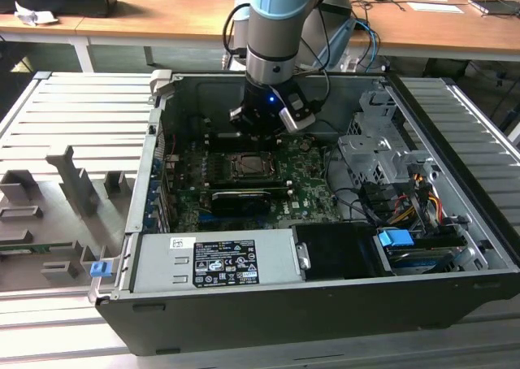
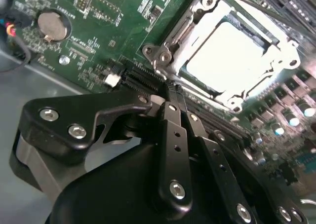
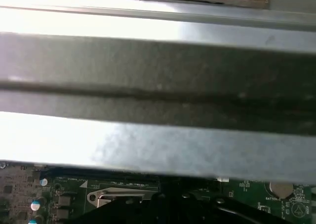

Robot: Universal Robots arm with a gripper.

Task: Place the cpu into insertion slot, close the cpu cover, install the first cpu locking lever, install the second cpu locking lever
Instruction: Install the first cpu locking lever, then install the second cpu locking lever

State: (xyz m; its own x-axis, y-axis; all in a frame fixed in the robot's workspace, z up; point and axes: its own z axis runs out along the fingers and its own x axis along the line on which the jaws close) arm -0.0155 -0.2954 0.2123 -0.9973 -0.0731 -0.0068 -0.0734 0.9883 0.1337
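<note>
The insertion slot (image 1: 248, 167) sits mid-board on the green motherboard (image 1: 309, 186) inside the open computer case. In the second wrist view the cpu (image 2: 229, 56) lies flat in the slot, glaring pale. The silver cpu cover (image 2: 197, 17) is down around it as a frame. A thin metal lever (image 2: 180, 31) runs along one side of the cover. My gripper (image 2: 170, 92) is shut, its black fingers (image 2: 174, 130) pressed together with nothing seen between them. The tips are right at the socket's corner bracket (image 2: 159, 56). In the exterior view the gripper (image 1: 262, 129) hangs just behind the slot.
A long black expansion card (image 1: 241, 198) lies in front of the slot, and the power supply (image 1: 219, 259) is nearer still. A drive cage (image 1: 374, 154) and cables (image 1: 406, 198) fill the exterior view's right. The case's back wall (image 3: 158, 86) is close behind the arm. A coin battery (image 2: 52, 25) sits on the board.
</note>
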